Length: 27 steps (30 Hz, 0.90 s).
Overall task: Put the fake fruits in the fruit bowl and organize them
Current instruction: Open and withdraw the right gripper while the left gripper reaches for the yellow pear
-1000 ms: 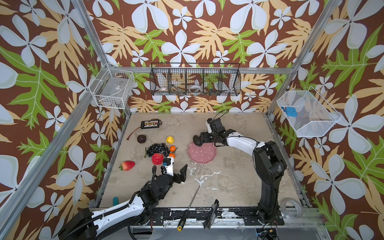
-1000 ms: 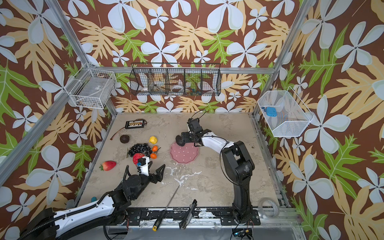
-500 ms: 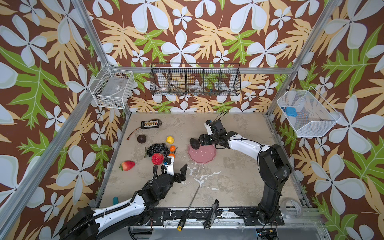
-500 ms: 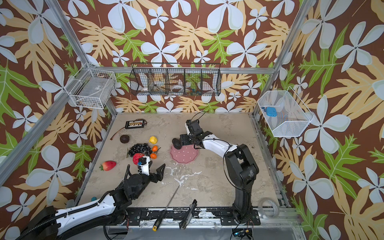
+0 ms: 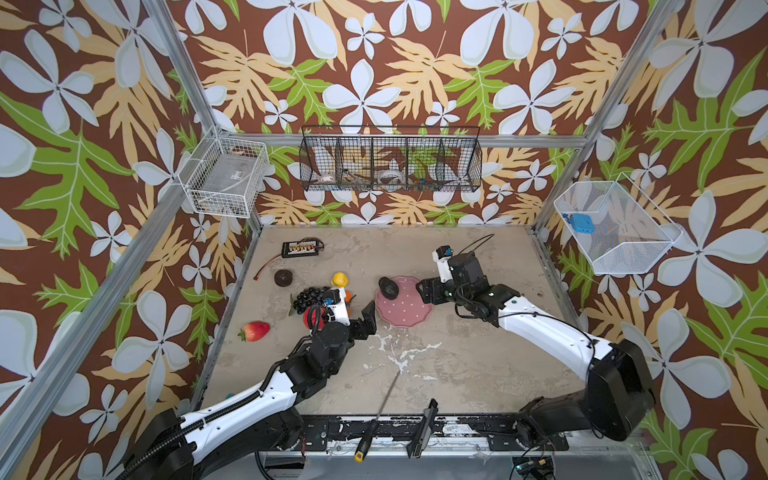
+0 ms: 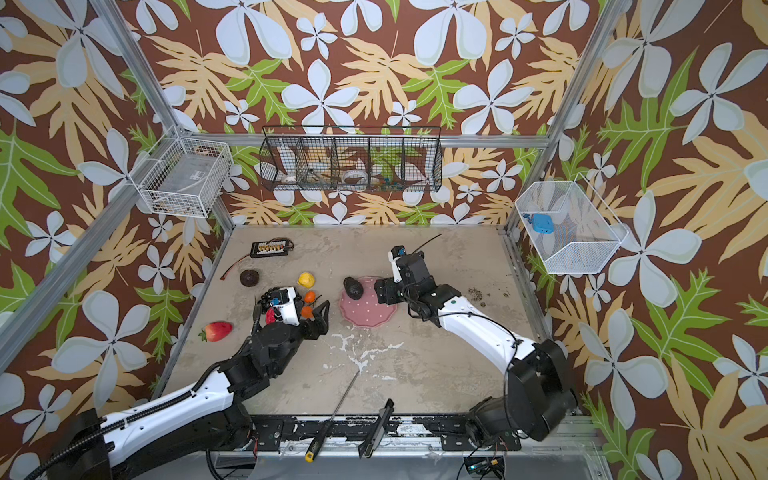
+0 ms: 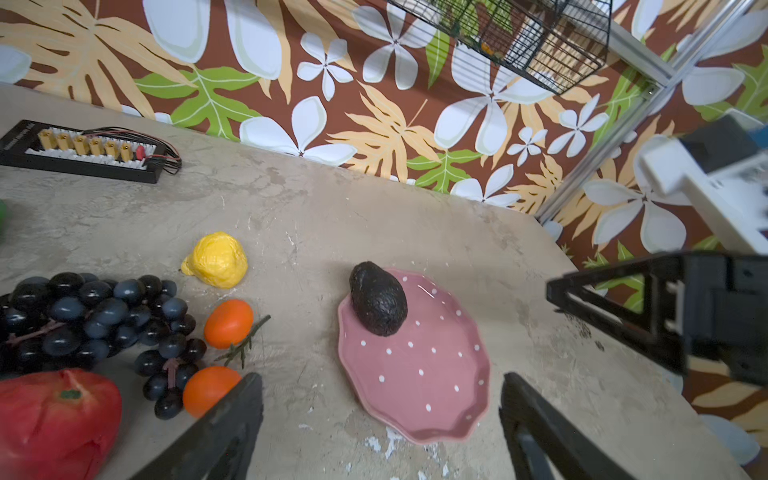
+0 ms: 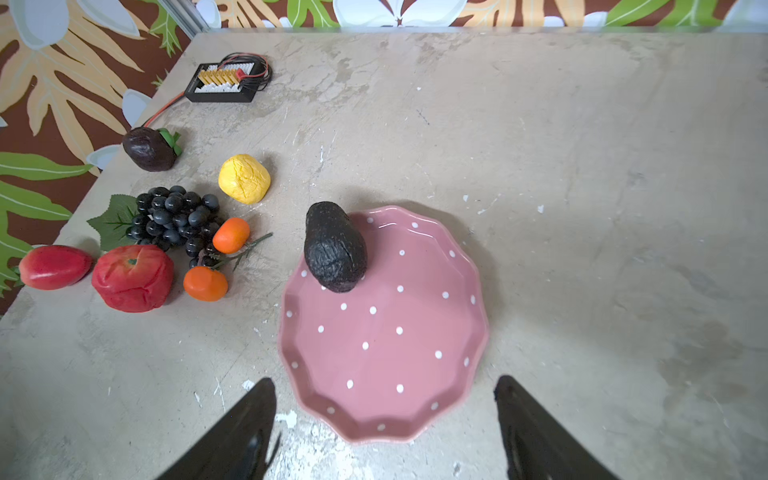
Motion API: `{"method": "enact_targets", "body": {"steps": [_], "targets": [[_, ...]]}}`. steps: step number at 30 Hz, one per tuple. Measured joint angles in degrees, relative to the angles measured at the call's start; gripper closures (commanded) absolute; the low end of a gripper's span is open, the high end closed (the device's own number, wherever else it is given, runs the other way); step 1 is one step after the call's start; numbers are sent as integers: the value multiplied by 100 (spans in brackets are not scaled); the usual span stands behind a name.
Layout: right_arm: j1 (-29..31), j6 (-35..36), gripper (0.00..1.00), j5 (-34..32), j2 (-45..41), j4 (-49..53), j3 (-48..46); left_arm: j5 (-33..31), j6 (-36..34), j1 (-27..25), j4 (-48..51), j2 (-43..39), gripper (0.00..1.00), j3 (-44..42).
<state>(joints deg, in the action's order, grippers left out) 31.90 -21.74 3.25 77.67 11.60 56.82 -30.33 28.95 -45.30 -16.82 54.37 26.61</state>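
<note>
The right end effector (image 8: 384, 386) has drawn back, jaws wide and empty. The dark, pebbly avocado (image 8: 334, 247) lies just ahead, on the pink dotted bowl's (image 8: 395, 353) rim. The left end effector (image 7: 380, 380) gapes empty too.

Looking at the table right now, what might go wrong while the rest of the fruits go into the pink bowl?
1. The avocado lies across the bowl rim, partly hanging over. A bump from the next fruit may roll it onto the table.
2. The oranges sit tight against the grapes, with the apple close by. The open left fingers may drag neighbours along when grabbing one.
</note>
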Motion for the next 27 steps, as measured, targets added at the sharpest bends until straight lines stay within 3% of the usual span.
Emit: {"method": "enact_targets", "body": {"steps": [6,12,19,27], "targets": [[0,-140,17,-179,-1694,144,-970,37,90,494,1038,1580,11,1556],[-2,-208,17,-219,-2839,389,-1545,227,0,1196,1902,2702,15,2522],[0,-251,17,-155,-3447,649,-1978,984,-57,2297,2435,4068,16,3541],[0,-354,17,-20,-3733,769,-2253,1541,352,2476,2769,4859,7,4345]]}}
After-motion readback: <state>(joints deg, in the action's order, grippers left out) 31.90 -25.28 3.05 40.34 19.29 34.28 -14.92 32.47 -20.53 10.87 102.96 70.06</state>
